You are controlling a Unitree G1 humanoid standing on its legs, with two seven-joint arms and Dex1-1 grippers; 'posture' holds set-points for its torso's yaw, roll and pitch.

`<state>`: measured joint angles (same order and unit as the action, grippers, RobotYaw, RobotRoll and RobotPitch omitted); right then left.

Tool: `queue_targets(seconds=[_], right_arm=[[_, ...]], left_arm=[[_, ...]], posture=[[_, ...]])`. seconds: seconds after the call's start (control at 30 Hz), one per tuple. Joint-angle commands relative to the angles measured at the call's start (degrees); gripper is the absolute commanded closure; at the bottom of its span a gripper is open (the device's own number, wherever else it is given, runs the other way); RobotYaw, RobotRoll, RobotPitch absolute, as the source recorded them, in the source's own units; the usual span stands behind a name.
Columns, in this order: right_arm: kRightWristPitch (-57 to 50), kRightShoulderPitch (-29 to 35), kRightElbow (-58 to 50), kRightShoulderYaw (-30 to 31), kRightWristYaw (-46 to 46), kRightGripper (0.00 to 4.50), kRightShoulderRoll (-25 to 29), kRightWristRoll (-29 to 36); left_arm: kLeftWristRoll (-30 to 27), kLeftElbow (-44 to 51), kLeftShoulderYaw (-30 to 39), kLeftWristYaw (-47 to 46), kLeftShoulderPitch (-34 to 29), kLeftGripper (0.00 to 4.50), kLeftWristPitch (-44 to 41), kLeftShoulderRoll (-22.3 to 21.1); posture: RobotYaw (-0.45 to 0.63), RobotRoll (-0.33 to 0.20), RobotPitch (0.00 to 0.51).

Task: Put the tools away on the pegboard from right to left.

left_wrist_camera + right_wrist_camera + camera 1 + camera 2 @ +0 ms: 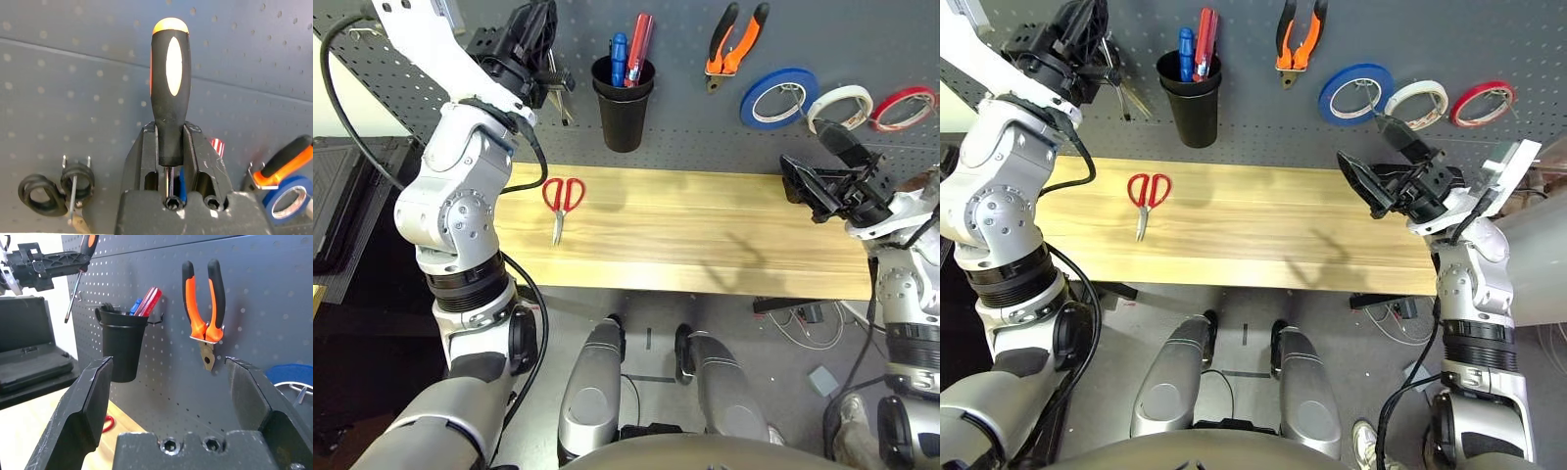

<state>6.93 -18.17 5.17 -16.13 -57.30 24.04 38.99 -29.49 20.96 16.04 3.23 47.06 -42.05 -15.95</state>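
My left gripper (169, 134) is shut on the slim orange-and-black screwdriver (169, 93), held up against the pegboard (685, 117) at its left part, left of the black cup (624, 103). Its thin shaft (73, 293) points down. The red-handled scissors (562, 196) lie on the wooden table (705, 235), left of the middle. The orange-and-black pliers (734, 44) hang on a hook right of the cup, and the whitish tape ring (839, 106) hangs further right. My right gripper (818, 164) is open with nothing in it, hovering over the table's right end below the tape rings.
Black-handled scissors (54, 188) hang on the board beside my left gripper. The cup holds blue- and red-handled tools (631, 54). A blue tape ring (778, 98) and a red tape ring (904, 108) flank the whitish one. Cables lie on the floor at right.
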Motion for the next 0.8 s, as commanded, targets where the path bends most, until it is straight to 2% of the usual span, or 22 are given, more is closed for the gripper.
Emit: queue_targets(seconds=[0.03, 0.47, 0.6, 0.8], right_arm=[[-0.36, -0.15, -0.91, 0.74, 0.17, 0.0, -0.44, -0.67], [0.11, -1.57, 0.34, 2.4, -0.3, 0.0, -2.35, -2.68], [1.29, -1.36, 1.19, 2.72, -0.64, 0.0, -3.0, -3.67], [3.07, -2.08, 2.45, 3.17, -0.36, 0.0, -4.18, -5.07]], left_arm=[[-0.86, -0.87, 0.85, -0.98, 2.35, 3.98, 1.16, 0.71], [0.94, -9.95, -1.19, -1.93, 9.52, 3.98, 8.46, 5.84], [2.94, -16.13, -1.75, -2.21, 12.2, 3.98, 13.75, 7.57], [5.3, -23.51, -2.95, -0.38, 13.52, 3.98, 20.15, 7.74]], posture=[[0.2, 0.0, 0.205], [0.21, 0.0, 0.211], [0.21, 0.0, 0.211], [0.2, 0.0, 0.21]])
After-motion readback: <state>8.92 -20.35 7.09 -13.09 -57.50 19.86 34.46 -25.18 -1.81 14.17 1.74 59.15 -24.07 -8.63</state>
